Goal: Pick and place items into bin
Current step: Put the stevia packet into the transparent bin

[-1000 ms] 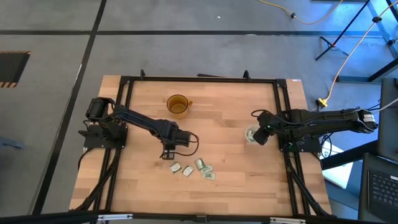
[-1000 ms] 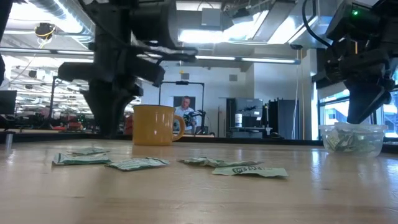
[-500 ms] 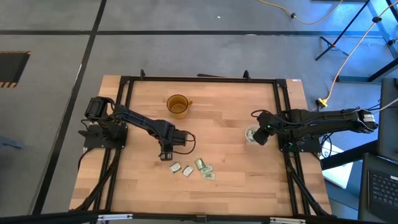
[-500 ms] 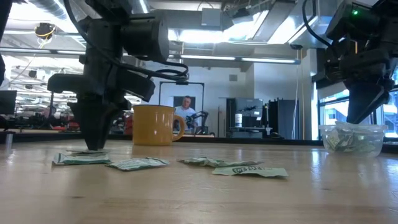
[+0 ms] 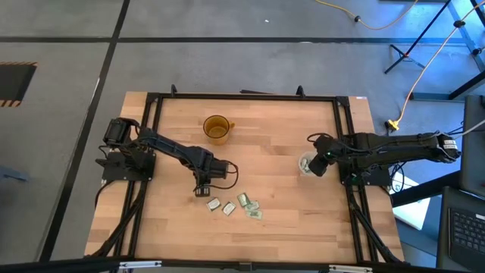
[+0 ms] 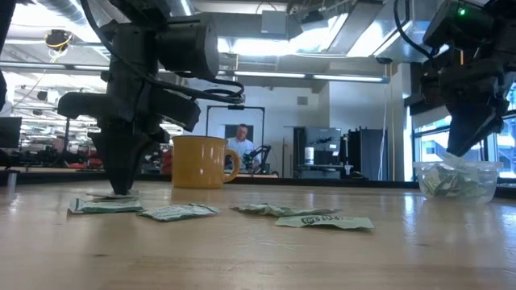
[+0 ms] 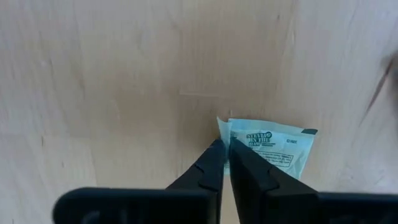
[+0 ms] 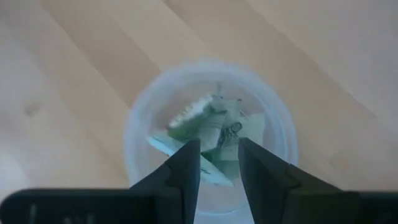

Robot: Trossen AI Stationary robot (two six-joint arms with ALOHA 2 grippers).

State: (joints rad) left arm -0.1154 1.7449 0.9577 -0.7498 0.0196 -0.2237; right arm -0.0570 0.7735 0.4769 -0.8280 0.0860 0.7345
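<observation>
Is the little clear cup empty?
No. The clear cup stands upright with several crumpled green-and-white packets inside, right gripper open above it.

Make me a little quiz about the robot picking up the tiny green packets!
1. True or false: the left end effector pinches the edge of a packet.
2. The right end effector hangs over: A) the amber cup B) the clear bin C) bare table
3. Fill in: the clear bin already holds several ____.

Key: 1 true; 2 B; 3 packets
</observation>
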